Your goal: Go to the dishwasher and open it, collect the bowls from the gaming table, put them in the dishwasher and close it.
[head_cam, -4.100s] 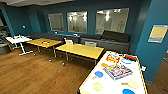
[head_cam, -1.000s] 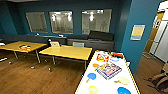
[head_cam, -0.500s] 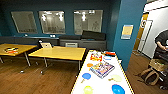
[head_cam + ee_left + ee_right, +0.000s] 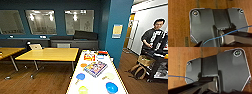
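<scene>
Ahead, gaming table (image 4: 98, 83) w/ blue bowl (image 4: 111, 87); person (image 4: 153, 40) rt.

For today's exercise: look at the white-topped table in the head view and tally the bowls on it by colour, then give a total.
Blue bowls: 1
Yellow-green bowls: 1
Total bowls plainly seen on the gaming table: 2

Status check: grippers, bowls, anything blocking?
Grippers: state unreadable. Blue bowl and yellow-green bowl on white gaming table ahead. Person off right.
</scene>
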Controlling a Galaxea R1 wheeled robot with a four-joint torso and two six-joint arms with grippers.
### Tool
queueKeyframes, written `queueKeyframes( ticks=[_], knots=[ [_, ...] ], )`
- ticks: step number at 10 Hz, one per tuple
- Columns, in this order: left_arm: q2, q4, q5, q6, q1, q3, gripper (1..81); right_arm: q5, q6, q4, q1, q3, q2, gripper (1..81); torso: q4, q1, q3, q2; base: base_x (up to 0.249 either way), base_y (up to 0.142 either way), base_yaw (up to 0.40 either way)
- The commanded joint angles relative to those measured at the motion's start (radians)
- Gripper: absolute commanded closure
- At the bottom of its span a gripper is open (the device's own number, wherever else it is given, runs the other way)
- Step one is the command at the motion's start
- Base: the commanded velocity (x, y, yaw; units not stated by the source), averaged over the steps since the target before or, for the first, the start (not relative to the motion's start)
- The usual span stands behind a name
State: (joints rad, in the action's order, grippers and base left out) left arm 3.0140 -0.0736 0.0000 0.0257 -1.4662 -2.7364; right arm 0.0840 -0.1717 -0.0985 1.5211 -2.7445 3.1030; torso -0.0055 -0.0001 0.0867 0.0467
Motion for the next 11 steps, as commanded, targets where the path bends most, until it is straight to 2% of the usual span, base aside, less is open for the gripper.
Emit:
queueKeyframes(
  ticks=[1, 9, 11],
  knots=[
    [-0.006, 0.006, 0.051, -0.004, 0.053, 0.001, 1.0, -0.049, 0.004, -0.006, -0.046, 0.006, 0.007, 1.0, 0.000, 0.000, 0.000, 0.000, 0.000, 0.000, -0.199],
    [0.000, 0.008, 0.052, -0.004, 0.054, 0.001, 1.0, -0.049, 0.003, -0.006, -0.046, 0.006, 0.009, 1.0, 0.000, 0.000, 0.000, 0.000, 0.000, -0.008, 0.000],
    [0.000, 0.006, 0.052, -0.004, 0.053, 0.001, 1.0, -0.049, 0.003, -0.006, -0.046, 0.006, 0.009, 1.0, 0.000, 0.000, 0.000, 0.000, 0.103, 0.000, 0.000]
  ],
)
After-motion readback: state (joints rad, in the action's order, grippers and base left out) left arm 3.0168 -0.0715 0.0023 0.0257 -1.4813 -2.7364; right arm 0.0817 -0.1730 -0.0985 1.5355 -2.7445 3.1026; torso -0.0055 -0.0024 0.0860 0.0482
